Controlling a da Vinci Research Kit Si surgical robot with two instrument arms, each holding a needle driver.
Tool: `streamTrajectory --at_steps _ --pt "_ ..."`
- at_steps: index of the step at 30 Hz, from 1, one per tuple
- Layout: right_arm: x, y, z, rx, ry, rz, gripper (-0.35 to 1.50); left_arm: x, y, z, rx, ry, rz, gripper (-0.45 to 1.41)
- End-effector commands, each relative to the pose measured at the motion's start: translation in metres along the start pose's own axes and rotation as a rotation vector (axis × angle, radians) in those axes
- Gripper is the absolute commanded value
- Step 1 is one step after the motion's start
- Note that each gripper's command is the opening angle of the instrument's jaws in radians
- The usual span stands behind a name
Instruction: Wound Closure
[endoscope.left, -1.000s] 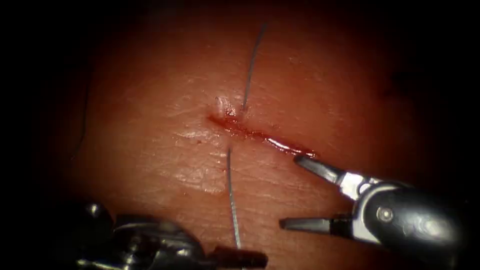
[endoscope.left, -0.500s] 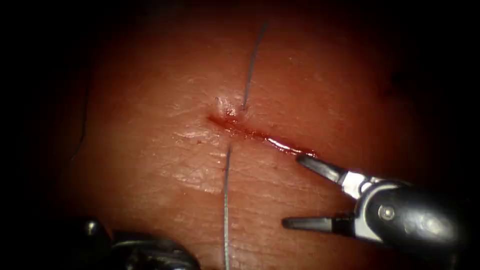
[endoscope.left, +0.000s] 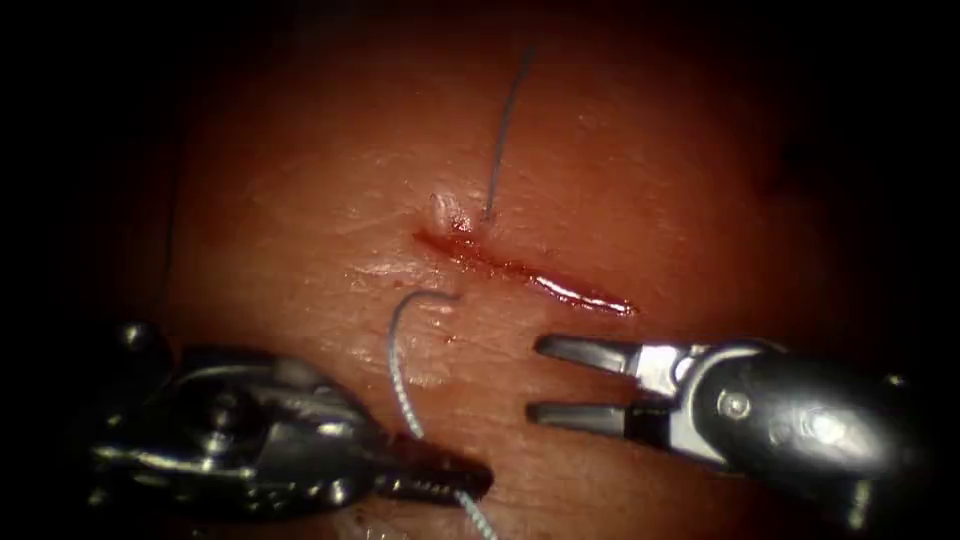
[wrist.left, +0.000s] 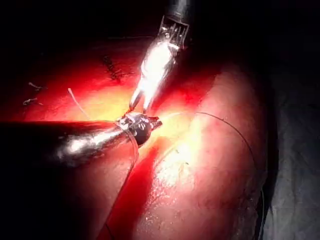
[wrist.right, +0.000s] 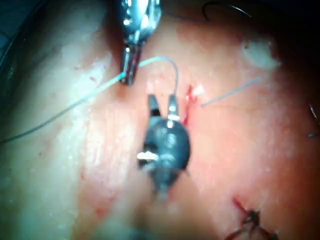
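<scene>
The tissue (endoscope.left: 330, 230) is lying under both tools, and the cut (endoscope.left: 520, 272) is running across its middle as a short slanted line, with red fluid (endoscope.left: 470, 250) sitting along it. The right tool (endoscope.left: 535, 378) is coming in from the right and is hovering just below the right end of the cut; its two jaws are standing apart and are grasping nothing. In the right wrist view the same tool (wrist.right: 162, 104) is pointing at the cut with its jaws parted. The left tool (endoscope.left: 470, 482) is lying at the lower left, below the cut, and its jaws are clenched on the thread (endoscope.left: 398, 350). The thread is rising from these jaws, is bending in a loose arc, and is entering the tissue just below the cut; a second stretch is coming out of the tissue just above the cut and is running upward. In the right wrist view the thread (wrist.right: 170, 65) is making the same arc from the left tool's tip (wrist.right: 129, 75). I cannot make out the needle in these pictures, so I cannot tell where it is.
</scene>
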Motion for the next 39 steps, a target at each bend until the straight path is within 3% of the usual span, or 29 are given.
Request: streamTrajectory --at_steps 1,5,8,14,19,25,27,28,29,30,31,39 --pt "0.0002 0.0006 0.0017 0.015 0.006 -0.030 0.22 -0.0001 -0.0007 0.0003 0.001 0.000 0.002 -0.45" --pt "0.0007 0.0013 0.0028 0.029 0.020 -0.084 0.26 0.0000 -0.0010 0.0001 0.003 -0.001 0.007 -0.45" --pt "0.0011 0.0017 0.0035 0.037 0.041 -0.105 0.44 0.0001 -0.0009 0.0003 0.004 -0.003 0.006 -0.45" --pt "0.0019 0.0013 0.0062 0.124 0.080 -0.153 0.62 0.0001 -0.0007 0.0003 -0.003 0.004 0.006 -0.45" --pt "0.0026 0.0010 0.0075 0.137 0.085 -0.170 0.74 0.0001 -0.0007 0.0003 -0.005 0.006 0.006 -0.45" --pt "0.0032 0.0010 0.0084 0.131 0.083 -0.176 0.76 0.0002 -0.0005 0.0004 -0.010 0.012 0.007 -0.45" --pt "0.0033 0.0011 0.0084 0.128 0.081 -0.174 0.73 0.0002 -0.0005 0.0005 -0.012 0.013 0.007 -0.45" --pt "0.0033 0.0012 0.0084 0.127 0.081 -0.173 0.62 0.0002 -0.0005 0.0005 -0.012 0.013 0.007 -0.45" --pt "0.0034 0.0012 0.0084 0.124 0.080 -0.173 0.39 0.0002 -0.0004 0.0006 -0.013 0.015 0.007 -0.45" --pt "0.0034 0.0012 0.0084 0.124 0.080 -0.173 -0.08 0.0002 -0.0005 0.0006 -0.013 0.015 0.007 -0.45" --pt "0.0033 0.0013 0.0084 0.123 0.083 -0.173 -0.35 0.0002 -0.0005 0.0006 -0.013 0.015 0.007 -0.45" --pt "0.0020 0.0013 0.0085 0.152 0.003 -0.194 -0.35 0.0003 -0.0004 0.0005 -0.014 0.015 0.007 -0.45"
